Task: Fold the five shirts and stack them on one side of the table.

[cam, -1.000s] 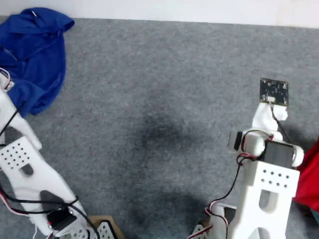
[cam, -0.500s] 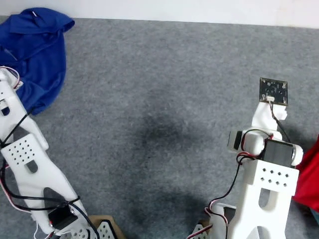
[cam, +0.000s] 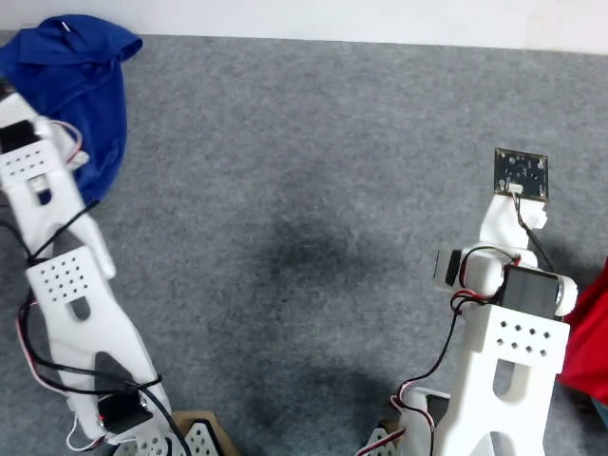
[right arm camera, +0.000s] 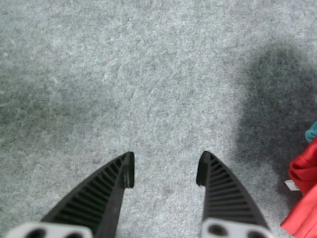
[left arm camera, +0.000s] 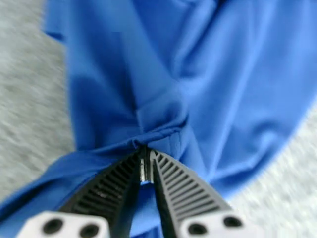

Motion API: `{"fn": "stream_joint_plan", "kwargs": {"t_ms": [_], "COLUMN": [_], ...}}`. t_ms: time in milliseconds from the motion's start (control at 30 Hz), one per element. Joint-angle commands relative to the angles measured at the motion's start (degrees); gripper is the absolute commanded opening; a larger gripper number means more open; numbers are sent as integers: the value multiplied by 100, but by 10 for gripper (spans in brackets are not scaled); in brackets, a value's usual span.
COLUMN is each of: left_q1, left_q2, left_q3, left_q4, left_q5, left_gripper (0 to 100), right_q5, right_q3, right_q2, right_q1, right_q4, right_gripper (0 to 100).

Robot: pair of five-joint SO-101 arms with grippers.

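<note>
The crumpled royal-blue cotton shirt point(cam: 90, 85) lies bunched in the far corner of the grey felt-covered table point(cam: 304, 190), on the left arm's side, close to the table's far edge. The jaws of the white left arm point(cam: 62, 285) are pressed together on a ridge of this blue cloth point(left arm camera: 198, 74), pinching a fold near the middle of the heap. A bunched red garment point(cam: 591, 332) sits at the opposite edge, just beside the white right arm point(cam: 503, 351), with a scrap of teal fabric point(right arm camera: 312, 133) next to it.

We judge the task to be at its very beginning. Neither garment is flattened or folded, no stack is started, and the blue shirt must first be dragged out and spread.

The jaws of the right arm are spread wide above bare felt, holding nothing. Between the two arms the table offers a broad open stretch, good room for laying the shirt flat. The blue heap's nearness to the far edge is what we would watch.
</note>
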Motion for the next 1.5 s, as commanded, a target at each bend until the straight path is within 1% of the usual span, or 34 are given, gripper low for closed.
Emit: {"fn": "stream_joint_plan", "kwargs": {"t_ms": [0, 133, 200, 233, 433, 567, 633, 800, 967, 1033, 1100, 1167, 1200, 1267, 1333, 1400, 1467], "left_q1": [549, 1200, 1543, 1727, 2879, 3389, 3600, 4215, 5182, 5640, 5930, 5842, 5622, 4892, 3916, 3055, 2378], "left_q2": [-136, -127, -145, -207, -927, -1279, -1446, -1895, -2193, -2264, -2369, -2545, -2668, -2932, -3134, -3240, -3275], "left_q3": [-435, -1376, -1938, -1921, -1859, -1859, -1859, -1859, -1842, -1842, -1842, -1833, -1833, -1824, -1807, -1719, -1429], "left_q4": [387, 1134, 1495, 1582, 1653, 1662, 1714, 1767, 1785, 1785, 1793, 1802, 1811, 1811, 1811, 1811, 1820], "left_q5": [-9, 35, 237, 325, 369, 369, 369, 369, 369, 360, 360, 360, 360, 360, 360, 360, 360], "left_gripper": [6, 6, 6, 6, 6, 6, 6, 6, 6, 10, 11, 11, 11, 11, 35, 105, 194], "right_q5": [-53, -88, -88, -97, -97, -105, -255, -343, -352, -510, -607, -615, -598, -571, -431, -237, -220], "right_q3": [-13, -13, -13, -13, -13, 242, 497, 945, 1042, 1051, 1051, 1051, 1051, 1068, 1262, 1411, 1464], "right_q2": [-4, -4, -4, 4, 48, 48, 48, 48, 48, 48, 48, 48, 48, 48, 31, 13, 13], "right_q1": [-31, -48, -48, -48, -48, -180, -277, -312, -312, -312, -321, -321, -330, -470, -708, -1033, -1209], "right_q4": [-84, -110, -119, -136, -242, -567, -813, -1288, -1358, -1358, -1341, -1332, -1323, -1314, -1314, -1314, -1314], "right_gripper": [212, 212, 212, 212, 212, 212, 212, 212, 212, 212, 212, 212, 212, 212, 215, 216, 216]}}
